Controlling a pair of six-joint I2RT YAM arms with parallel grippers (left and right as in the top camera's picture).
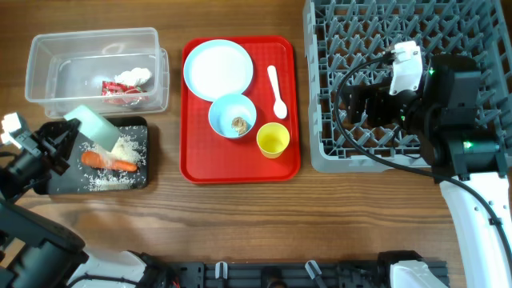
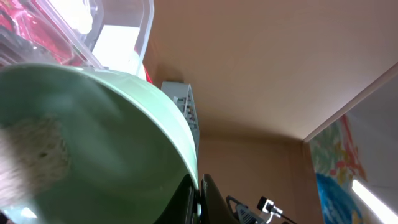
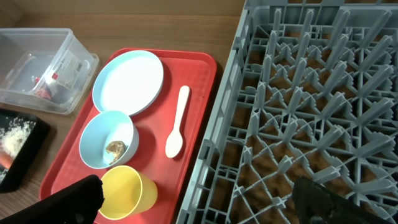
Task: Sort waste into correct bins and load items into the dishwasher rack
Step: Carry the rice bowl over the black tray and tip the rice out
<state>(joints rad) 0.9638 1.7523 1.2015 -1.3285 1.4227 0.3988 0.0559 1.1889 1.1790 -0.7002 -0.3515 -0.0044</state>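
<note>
Left gripper [image 1: 69, 133] clasps a green bowl [image 1: 96, 126] over the black tray [image 1: 67, 182] of rice [image 1: 128, 148] and carrot [image 1: 108, 162], desk [image 1: 240, 224] left edge. Right gripper [image 1: 347, 105], spread, overhangs the lattice rack [image 1: 352, 32].

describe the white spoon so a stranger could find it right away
Find the flat red serving tray beside the grey lattice rack. Along its rack-side edge lies the small white spoon, the tray's only long thin item; the rest are round.

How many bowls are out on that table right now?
2. One blue bowl sits on the red tray, a brown scrap inside. The other bowl, tilted over the black tray, is held by the left gripper. None seems hidden.
</note>
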